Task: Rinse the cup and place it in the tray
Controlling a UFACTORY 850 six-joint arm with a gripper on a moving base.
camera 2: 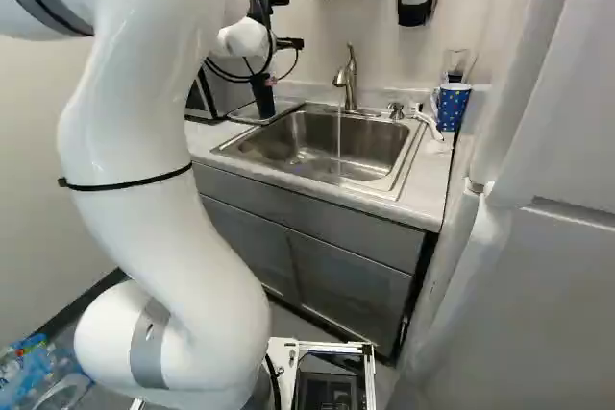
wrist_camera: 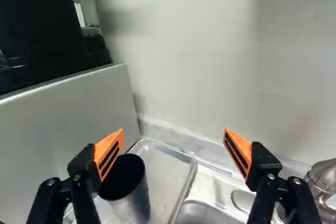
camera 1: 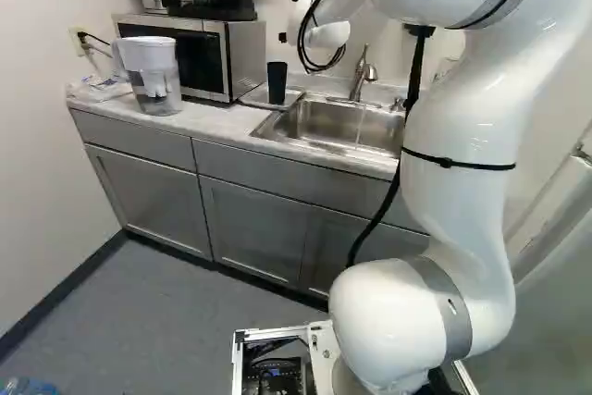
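Fingers wide apart, nothing clamped. Dark cup upright in tray, just beside one finger, between sink and microwave. Placing looks done. Rinse probably done too, judging by water running from faucet; wetness of cup can't be told. Likely left: back arm off cleanly, perhaps close tap.

A tall black cup stands upright in a shallow, rimmed tray on the counter beside the sink.
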